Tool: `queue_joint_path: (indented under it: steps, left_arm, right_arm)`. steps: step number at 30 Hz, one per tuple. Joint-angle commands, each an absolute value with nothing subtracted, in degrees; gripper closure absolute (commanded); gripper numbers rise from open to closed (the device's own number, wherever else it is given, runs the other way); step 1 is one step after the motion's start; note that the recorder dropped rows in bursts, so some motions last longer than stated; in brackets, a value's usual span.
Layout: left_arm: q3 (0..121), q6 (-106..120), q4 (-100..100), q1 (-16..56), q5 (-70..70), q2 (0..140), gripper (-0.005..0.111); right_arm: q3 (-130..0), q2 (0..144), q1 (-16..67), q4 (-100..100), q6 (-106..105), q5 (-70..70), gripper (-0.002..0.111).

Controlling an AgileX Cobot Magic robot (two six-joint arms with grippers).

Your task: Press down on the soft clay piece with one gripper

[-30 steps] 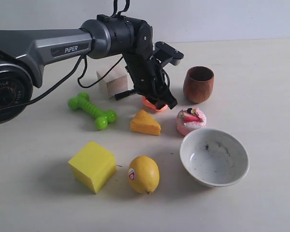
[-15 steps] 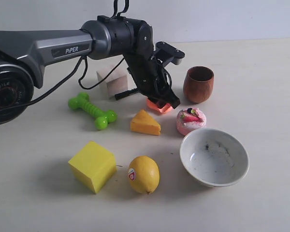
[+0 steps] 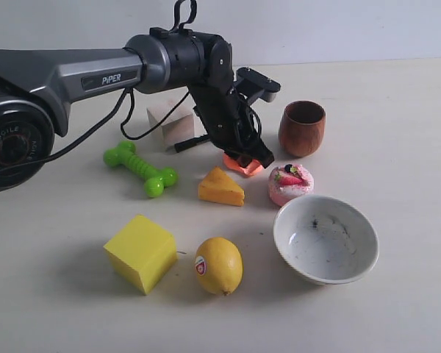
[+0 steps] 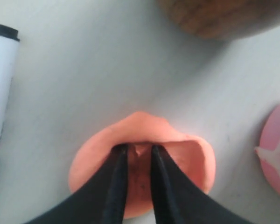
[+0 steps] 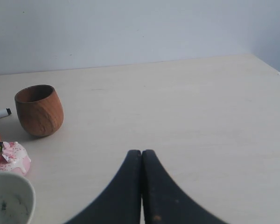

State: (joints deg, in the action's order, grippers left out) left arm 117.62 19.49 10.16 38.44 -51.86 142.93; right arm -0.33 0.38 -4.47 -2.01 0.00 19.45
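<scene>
The soft clay piece [image 3: 247,167] is a flat salmon-orange lump between the wooden cup and the cheese wedge. My left gripper [image 3: 260,157], black and on the arm marked PiPER, points down onto it. In the left wrist view its two fingertips [image 4: 120,150] are sunk into the clay [image 4: 189,156], nearly together, with a thin strip of clay showing between them; the lump is dented there with a raised rim. My right gripper [image 5: 141,152] is shut with nothing in it, over bare table away from the clay, and does not appear in the exterior view.
Close around the clay are a wooden cup [image 3: 302,128], a pink strawberry cake [image 3: 289,184], a cheese wedge [image 3: 220,187] and a pale block [image 3: 170,122]. Nearer the front are a white bowl [image 3: 281,229], a lemon [image 3: 219,265] and a yellow cube [image 3: 140,252], and to the left is a green bone toy [image 3: 140,168].
The left gripper has edged slightly to the right while staying down on the clay, and more of the clay now shows under its tips. The other objects have not moved.
</scene>
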Motion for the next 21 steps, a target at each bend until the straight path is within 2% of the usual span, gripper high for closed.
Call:
queue_joint_path:
  steps: [1, 14, 16, 19, 21]
  left_arm:
    - [117.41, 19.3, 10.73, 38.28, -51.44, 142.63, 0.087]
    - [117.41, 19.3, 11.06, 38.28, -51.74, 142.63, 0.087]
    - [117.41, 19.3, 10.78, 38.28, -51.47, 142.63, 0.09]
    - [117.41, 19.3, 10.69, 38.28, -51.1, 142.63, 0.107]
    - [117.41, 19.52, 10.69, 38.28, -50.62, 142.63, 0.107]
  right_arm:
    - [0.0, 0.0, -4.73, -2.05, 0.0, 19.04, 0.108]
    - [0.0, 0.0, -4.73, -2.05, 0.0, 19.04, 0.108]
    - [0.0, 0.0, -4.73, -2.05, 0.0, 19.04, 0.108]
    - [0.0, 0.0, -4.73, -2.05, 0.0, 19.04, 0.108]
    - [0.0, 0.0, -4.73, -2.05, 0.0, 19.04, 0.108]
